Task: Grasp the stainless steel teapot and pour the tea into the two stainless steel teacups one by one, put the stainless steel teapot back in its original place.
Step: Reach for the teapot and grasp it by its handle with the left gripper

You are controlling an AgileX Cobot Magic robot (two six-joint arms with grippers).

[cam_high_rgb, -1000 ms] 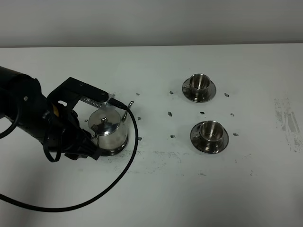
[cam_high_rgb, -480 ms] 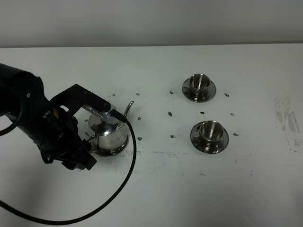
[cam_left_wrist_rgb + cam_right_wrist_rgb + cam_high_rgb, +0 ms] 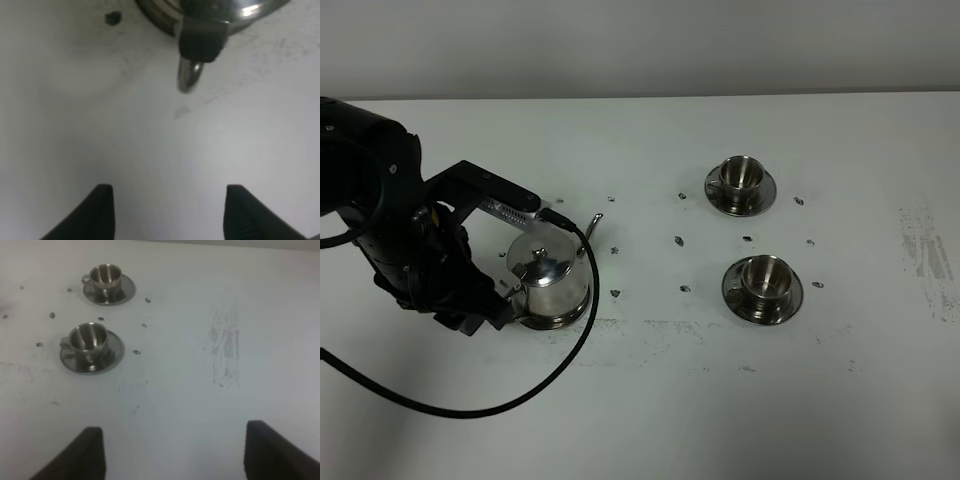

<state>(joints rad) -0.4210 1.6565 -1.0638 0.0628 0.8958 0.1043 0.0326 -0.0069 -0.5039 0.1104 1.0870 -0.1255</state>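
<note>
White tabletop [image 3: 720, 400] lies beneath the low-bent arm [image 3: 390, 220], left gripper [image 3: 168, 192] open facing the teapot [image 3: 552, 280].

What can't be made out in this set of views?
- Exterior high: handle of the shiny steel teapot partly hidden under the black left arm.
- Left wrist: teapot body cut off at the edge; only its loop handle, part of the body and the base rim show.
- All views: contents of the two small steel teacups: too small, reflective.

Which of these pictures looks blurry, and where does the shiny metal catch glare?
Left wrist view: soft all over, the small shiny steel teapot smeared, with a white glare spot. Exterior high view: sharp, mild highlights on the pot. Right wrist view: the two shiny steel teacups fairly crisp.
</note>
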